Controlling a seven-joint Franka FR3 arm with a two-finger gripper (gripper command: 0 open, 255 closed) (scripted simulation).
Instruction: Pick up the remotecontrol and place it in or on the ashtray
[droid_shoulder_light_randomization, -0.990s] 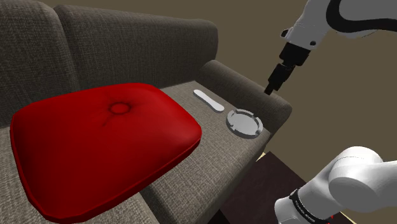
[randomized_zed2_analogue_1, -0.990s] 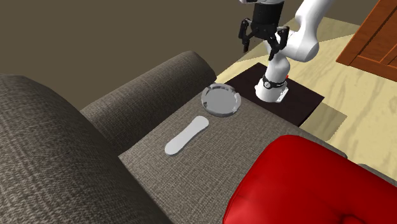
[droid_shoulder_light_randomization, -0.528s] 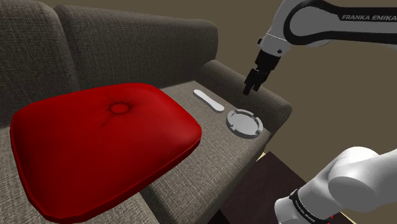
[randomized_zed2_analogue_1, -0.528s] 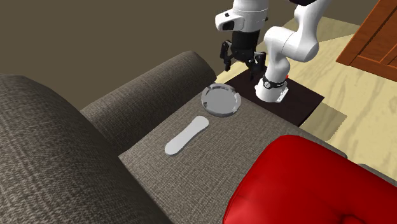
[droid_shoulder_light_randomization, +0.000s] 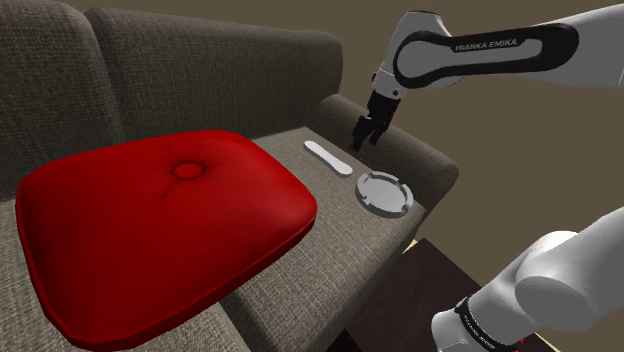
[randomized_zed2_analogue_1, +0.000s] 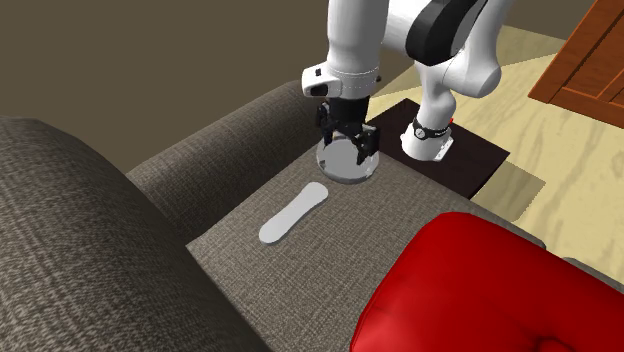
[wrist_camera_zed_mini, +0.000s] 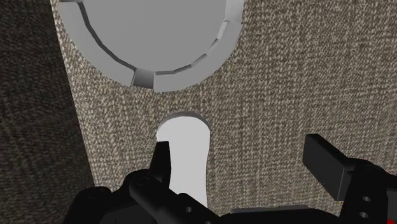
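Note:
The remote control (droid_shoulder_light_randomization: 325, 157) is a flat, pale grey oblong lying on the sofa seat (droid_shoulder_light_randomization: 300, 260); in the second exterior view the remote control (randomized_zed2_analogue_1: 294, 212) points toward the ashtray (randomized_zed2_analogue_1: 345, 178). The ashtray (droid_shoulder_light_randomization: 384, 192), a round grey dish with a notched rim, rests on the seat beside the armrest. My gripper (droid_shoulder_light_randomization: 363, 141) hangs open above the seat, over the gap between remote and ashtray, touching neither. In the second exterior view my gripper (randomized_zed2_analogue_1: 348, 152) overlaps the ashtray. In the wrist view the remote's rounded end (wrist_camera_zed_mini: 184, 153) lies by one finger (wrist_camera_zed_mini: 162, 159), with the ashtray (wrist_camera_zed_mini: 146, 38) just beyond.
A big red cushion (droid_shoulder_light_randomization: 165, 225) covers much of the seat on the shoulder view's left. The sofa armrest (droid_shoulder_light_randomization: 400, 150) rises behind the ashtray and the backrest (droid_shoulder_light_randomization: 200, 70) behind the remote. My stand sits on a dark mat (randomized_zed2_analogue_1: 470, 160); a wooden door (randomized_zed2_analogue_1: 590, 50) stands beyond.
The arm has swung down and toward the sofa, from high over the armrest to low above the seat near the remote and ashtray. The fingers stayed open; nothing else moved.

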